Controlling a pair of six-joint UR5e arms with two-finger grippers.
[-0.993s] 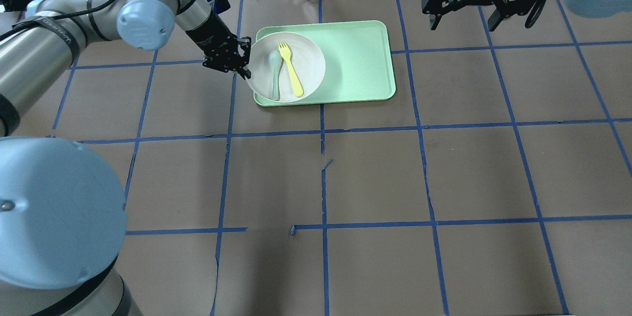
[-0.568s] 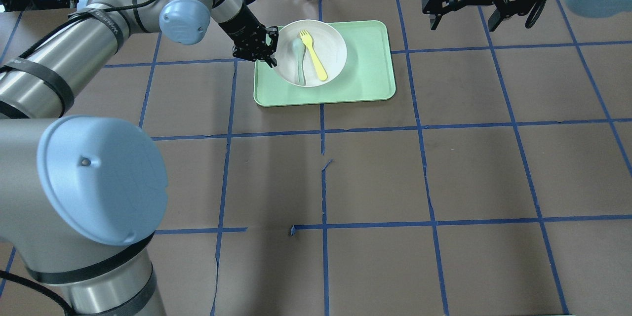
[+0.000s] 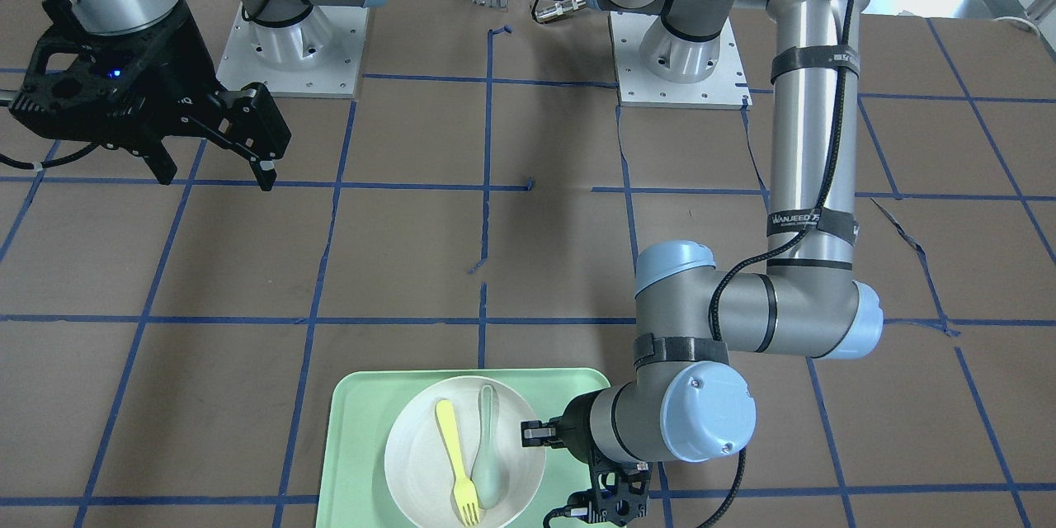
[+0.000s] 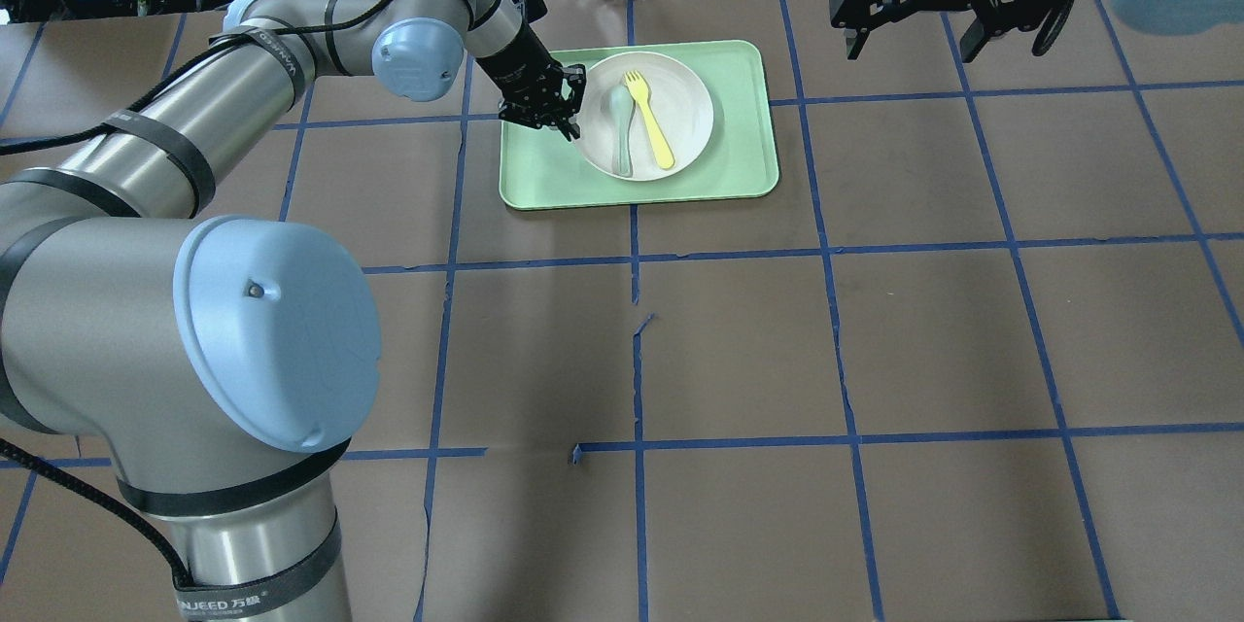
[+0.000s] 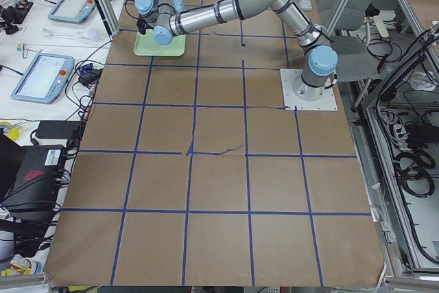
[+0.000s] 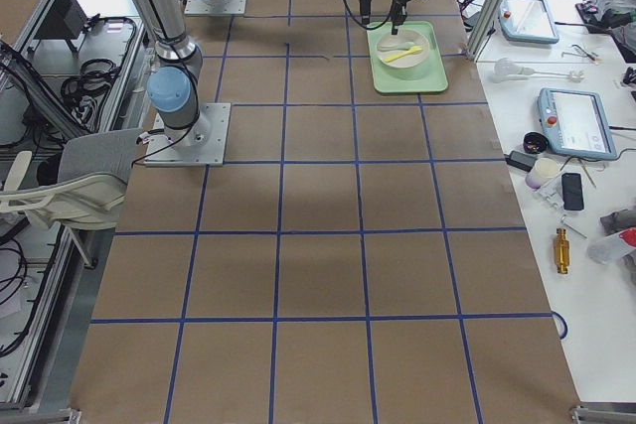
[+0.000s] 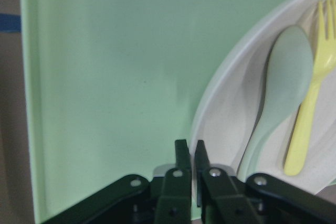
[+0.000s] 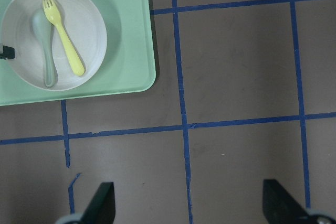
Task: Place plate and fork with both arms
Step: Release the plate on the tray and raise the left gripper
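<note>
Left gripper (image 7: 189, 153): pinches the plate (image 7: 228, 114) at its 9 o'clock rim, fingers pressed together on the edge. Shows plainly only from the left wrist; from overhead, looks like black fingers merely touching the rim. Plate: lies within the green tray (image 4: 739, 151) at 12 o'clock on the table (image 4: 739, 350); cannot tell whether resting or lifted. Carries the fork (image 4: 651, 120) at 3 o'clock of the spoon (image 4: 620, 131), side by side. Reads "WANJEED" on a black strap (image 3: 796, 219) around the left arm (image 3: 813, 124). Reaches far across, elbow folded, wrist low. Right gripper (image 3: 214, 173): hangs spread wide at 1 o'clock, well apart from the tray.
</note>
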